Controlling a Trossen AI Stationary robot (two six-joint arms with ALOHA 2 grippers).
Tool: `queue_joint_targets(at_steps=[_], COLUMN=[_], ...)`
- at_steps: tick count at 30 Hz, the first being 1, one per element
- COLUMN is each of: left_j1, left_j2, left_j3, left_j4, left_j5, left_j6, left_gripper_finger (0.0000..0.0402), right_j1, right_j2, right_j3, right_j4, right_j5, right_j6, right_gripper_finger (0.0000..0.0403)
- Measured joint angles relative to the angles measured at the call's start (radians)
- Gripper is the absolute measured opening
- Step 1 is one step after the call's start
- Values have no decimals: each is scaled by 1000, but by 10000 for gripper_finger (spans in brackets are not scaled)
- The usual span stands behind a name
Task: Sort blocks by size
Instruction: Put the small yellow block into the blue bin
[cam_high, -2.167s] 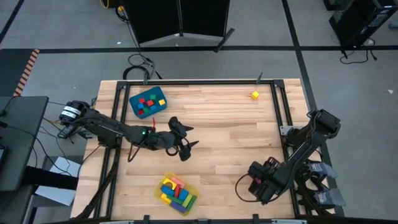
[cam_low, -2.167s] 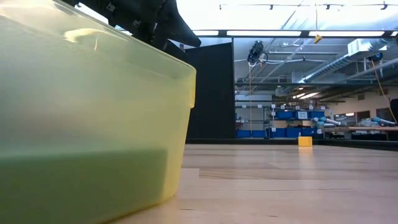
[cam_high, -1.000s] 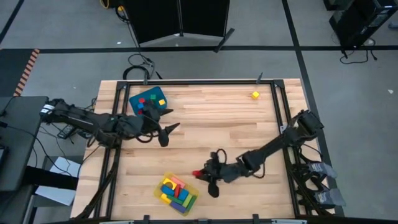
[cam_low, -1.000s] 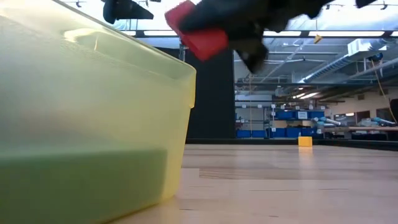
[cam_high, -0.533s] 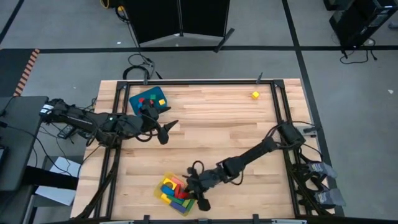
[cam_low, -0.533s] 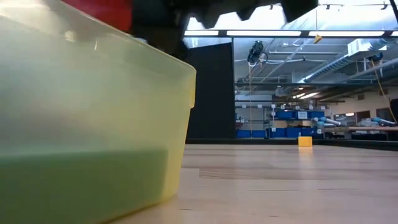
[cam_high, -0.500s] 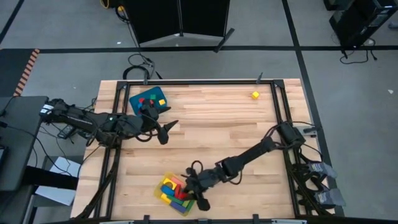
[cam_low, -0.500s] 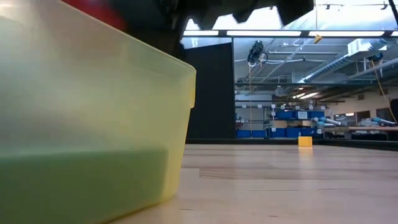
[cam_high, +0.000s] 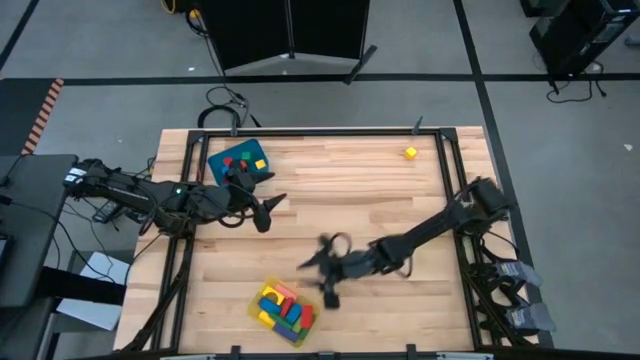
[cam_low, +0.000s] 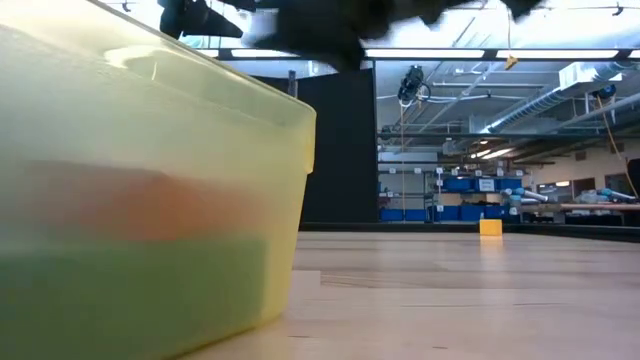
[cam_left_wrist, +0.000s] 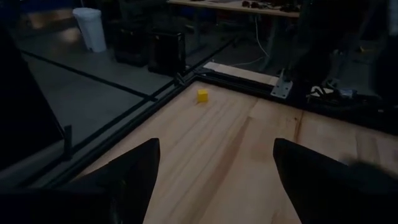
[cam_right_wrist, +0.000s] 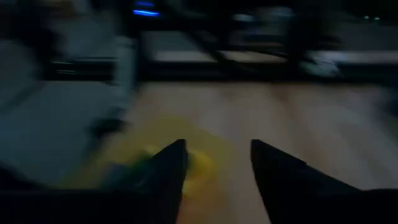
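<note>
High view shows blocks (cam_high: 285, 308) in the yellow tray (cam_high: 311, 322); right gripper (cam_high: 322, 272) beside it, jaws released, empty; left gripper (cam_high: 268, 206) jaws spread.

Right gripper (cam_high: 322, 272) is above the bare table (cam_high: 400, 200), just beside the yellow tray (cam_high: 309, 322) of blocks (cam_high: 284, 307), fingers apart and empty. Left gripper (cam_high: 268, 203) is just beside the blue bin (cam_high: 213, 159), fingers apart. One yellow cube (cam_high: 410, 152) lies near the far edge, well apart.
</note>
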Motion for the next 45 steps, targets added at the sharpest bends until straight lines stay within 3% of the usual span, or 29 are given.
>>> queue_joint_targets(at_steps=[5,8,12,20,31,38,45], left_j1=[0,0,0,0,0,0,-1], left_j2=[11,35,86,134,134,134,133], left_j3=[0,0,0,0,0,0,0], left_j4=[-12,-14,-11,19,14,14,16], left_j5=[19,22,30,31,75,76,80], left_j6=[-28,-30,-48,-65,-80,-80,-83], left_gripper_finger=[321,321,321,321,321,321,321], right_j1=[-38,-82,-203,-534,-901,-1033,-1112], right_j2=[-254,-412,-599,-701,-701,-681,-530], right_j3=[-323,-496,-644,-682,-677,-677,-677], right_j4=[19,-55,-204,-579,-585,-580,-512], right_j5=[251,413,530,530,444,409,324], right_j6=[144,292,530,767,747,733,702], right_gripper_finger=[89,26,14,8,5,5,5])
